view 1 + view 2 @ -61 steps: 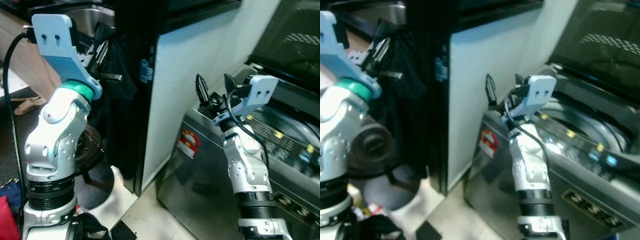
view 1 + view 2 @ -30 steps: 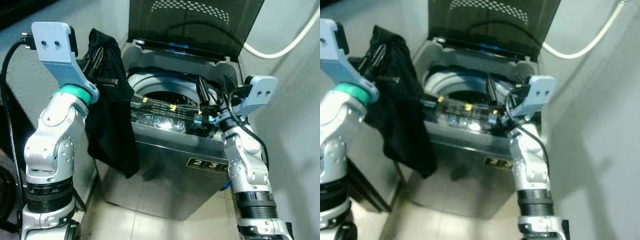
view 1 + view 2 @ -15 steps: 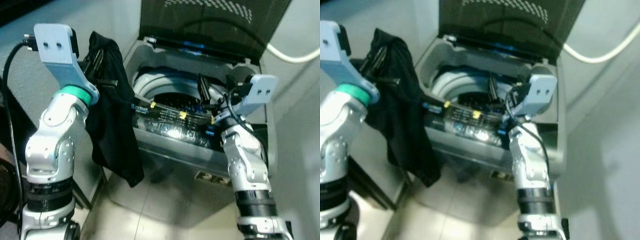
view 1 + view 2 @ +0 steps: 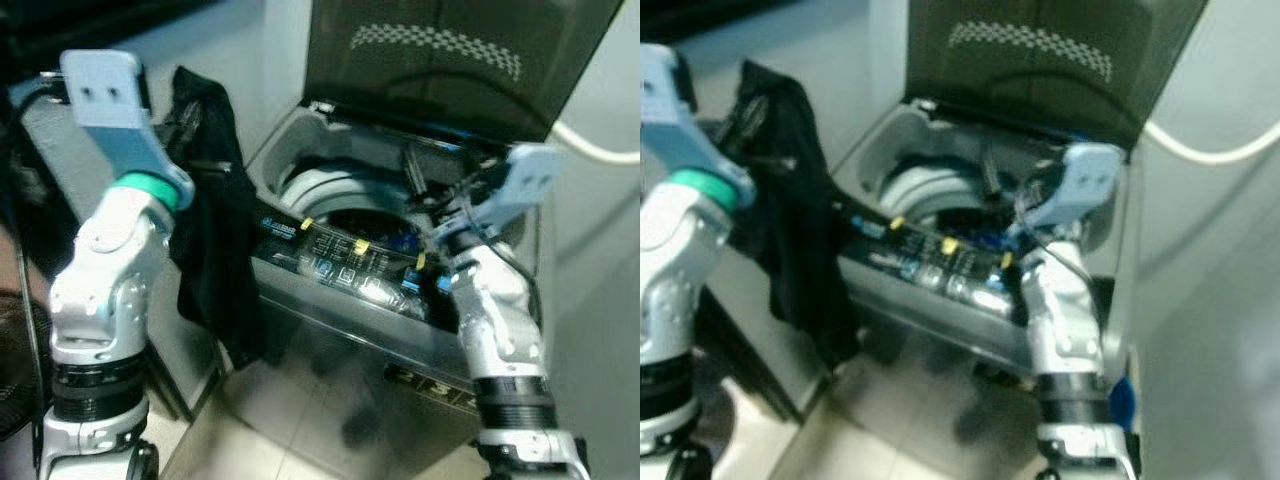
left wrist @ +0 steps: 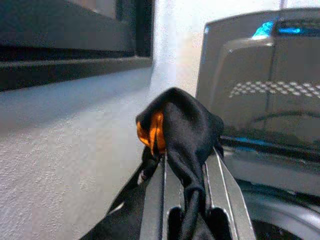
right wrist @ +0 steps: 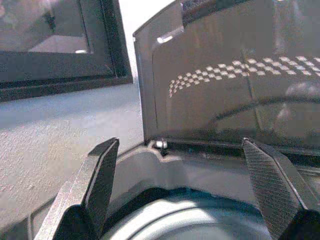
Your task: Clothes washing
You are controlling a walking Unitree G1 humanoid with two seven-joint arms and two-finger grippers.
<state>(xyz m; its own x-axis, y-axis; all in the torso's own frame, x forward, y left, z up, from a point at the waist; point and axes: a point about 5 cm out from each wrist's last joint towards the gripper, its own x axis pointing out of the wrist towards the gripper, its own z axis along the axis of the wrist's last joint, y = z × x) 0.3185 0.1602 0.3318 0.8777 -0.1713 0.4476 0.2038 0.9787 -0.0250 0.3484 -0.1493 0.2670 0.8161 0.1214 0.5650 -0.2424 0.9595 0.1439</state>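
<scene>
Both arms are built of rounded silver segments with black ribbed collars low down; the left arm (image 4: 105, 290) has a teal ring below a pale blue angular wrist bracket pierced by two small holes, with a black cable looping off behind it. The right arm (image 4: 497, 330) ends in a similar pale blue bracket with black wires alongside. The fingers (image 6: 95, 187) are black and wedge-shaped with finely textured inner pads.
</scene>
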